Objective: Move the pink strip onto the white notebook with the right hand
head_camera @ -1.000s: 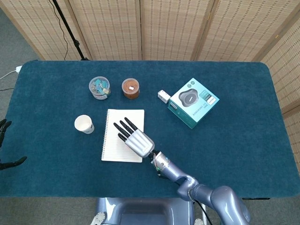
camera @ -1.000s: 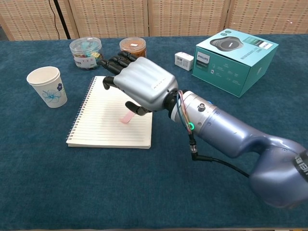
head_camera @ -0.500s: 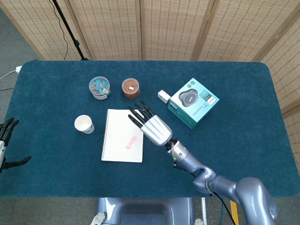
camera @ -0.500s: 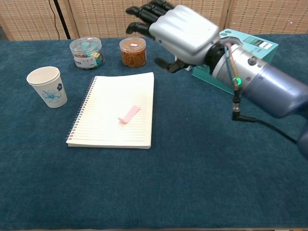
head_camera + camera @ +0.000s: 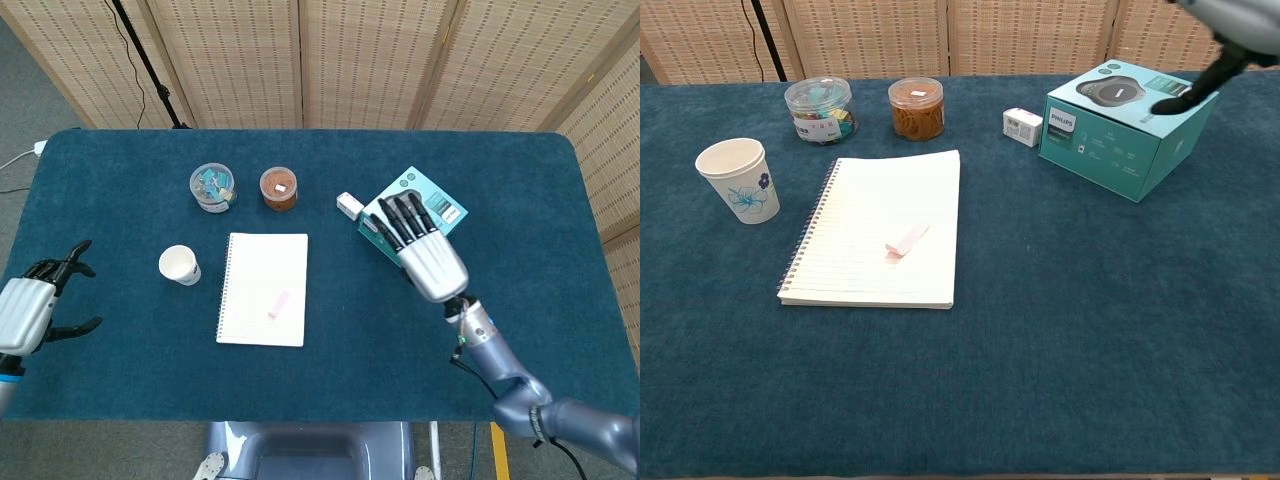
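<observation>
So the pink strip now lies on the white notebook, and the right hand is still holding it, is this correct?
Not quite. The pink strip does lie on the white notebook, but the right hand holds nothing: in the head view it is open, fingers spread, above the teal box, well away from the strip.

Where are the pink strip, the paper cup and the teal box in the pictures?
pink strip (image 5: 907,240), chest view, middle of the strip
paper cup (image 5: 741,187), chest view, its flowered side wall
teal box (image 5: 1110,155), chest view, its front face
</observation>
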`<state>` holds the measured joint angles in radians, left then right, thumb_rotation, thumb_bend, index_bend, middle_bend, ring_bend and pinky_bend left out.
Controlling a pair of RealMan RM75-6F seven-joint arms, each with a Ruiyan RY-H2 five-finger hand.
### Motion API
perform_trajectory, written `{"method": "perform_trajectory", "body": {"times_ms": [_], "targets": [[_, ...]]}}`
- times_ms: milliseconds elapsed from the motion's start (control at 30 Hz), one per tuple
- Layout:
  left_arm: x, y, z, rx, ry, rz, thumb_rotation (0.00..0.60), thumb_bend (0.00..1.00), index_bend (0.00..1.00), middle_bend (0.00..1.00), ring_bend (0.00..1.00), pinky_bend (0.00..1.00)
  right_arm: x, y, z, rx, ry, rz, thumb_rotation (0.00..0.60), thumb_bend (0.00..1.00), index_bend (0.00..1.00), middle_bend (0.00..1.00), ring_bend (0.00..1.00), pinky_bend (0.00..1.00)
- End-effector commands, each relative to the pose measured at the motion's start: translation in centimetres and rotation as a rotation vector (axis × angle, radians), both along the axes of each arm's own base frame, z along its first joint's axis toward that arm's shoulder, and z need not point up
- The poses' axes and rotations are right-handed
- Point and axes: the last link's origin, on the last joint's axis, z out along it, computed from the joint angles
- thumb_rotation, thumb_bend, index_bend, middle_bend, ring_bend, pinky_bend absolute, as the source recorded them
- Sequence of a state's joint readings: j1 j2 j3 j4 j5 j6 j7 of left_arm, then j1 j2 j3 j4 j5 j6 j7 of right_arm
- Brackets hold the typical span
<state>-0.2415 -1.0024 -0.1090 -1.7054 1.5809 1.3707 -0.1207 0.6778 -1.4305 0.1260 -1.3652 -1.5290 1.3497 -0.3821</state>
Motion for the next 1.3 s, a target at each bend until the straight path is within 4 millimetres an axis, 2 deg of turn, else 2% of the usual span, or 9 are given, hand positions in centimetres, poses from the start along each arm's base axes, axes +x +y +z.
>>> {"method": "perform_trajectory", "body": {"times_ms": [33, 200, 400, 467, 533, 600, 667, 1067, 1300], "targets": [[1.7, 1.4, -0.6, -0.014, 0.023, -0.073, 0.600, 0.00, 0.00, 0.70, 0.57, 0.60, -4.1, 2.2, 2.7, -0.014, 0.001, -0.118, 0.600, 0.00, 0.03, 0.00, 0.00, 0.00], [3.3, 2.5, -1.8, -0.052, 0.066, -0.138, 0.600, 0.00, 0.00, 0.81, 0.68, 0.73, -9.0, 5.4, 4.7, -0.008, 0.026, -0.258, 0.600, 0.00, 0.00, 0.00, 0.00, 0.00], [5.3, 2.8, -3.7, -0.152, 0.169, -0.149, 0.600, 0.00, 0.00, 0.62, 0.56, 0.71, -12.9, 9.5, 6.3, -0.010, 0.002, -0.390, 0.600, 0.00, 0.00, 0.00, 0.00, 0.00], [6.0, 2.8, -4.0, -0.153, 0.190, -0.151, 0.600, 0.00, 0.00, 0.49, 0.44, 0.58, -13.6, 10.4, 6.8, -0.017, -0.029, -0.419, 0.600, 0.00, 0.00, 0.00, 0.00, 0.00], [6.3, 2.7, -4.4, -0.160, 0.206, -0.138, 0.600, 0.00, 0.00, 0.27, 0.22, 0.30, -14.0, 11.2, 7.1, -0.024, -0.065, -0.438, 0.600, 0.00, 0.00, 0.00, 0.00, 0.00], [6.8, 2.6, -4.9, -0.174, 0.224, -0.123, 0.600, 0.00, 0.00, 0.10, 0.07, 0.15, -14.2, 11.9, 7.5, -0.031, -0.116, -0.455, 0.600, 0.00, 0.00, 0.00, 0.00, 0.00], [7.2, 2.4, -5.3, -0.186, 0.235, -0.112, 0.600, 0.00, 0.00, 0.00, 0.00, 0.03, -14.4, 12.4, 7.7, -0.036, -0.148, -0.466, 0.600, 0.00, 0.00, 0.00, 0.00, 0.00], [9.9, 2.7, -7.5, -0.284, 0.242, -0.087, 0.600, 0.00, 0.19, 0.00, 0.00, 0.00, -15.3, 13.9, 8.4, -0.048, -0.248, -0.518, 0.600, 0.00, 0.00, 0.00, 0.00, 0.00], [12.1, 3.3, -10.2, -0.364, 0.237, -0.102, 0.600, 0.00, 0.24, 0.00, 0.00, 0.00, -15.7, 14.3, 9.2, -0.060, -0.261, -0.514, 0.600, 0.00, 0.00, 0.00, 0.00, 0.00]]}}
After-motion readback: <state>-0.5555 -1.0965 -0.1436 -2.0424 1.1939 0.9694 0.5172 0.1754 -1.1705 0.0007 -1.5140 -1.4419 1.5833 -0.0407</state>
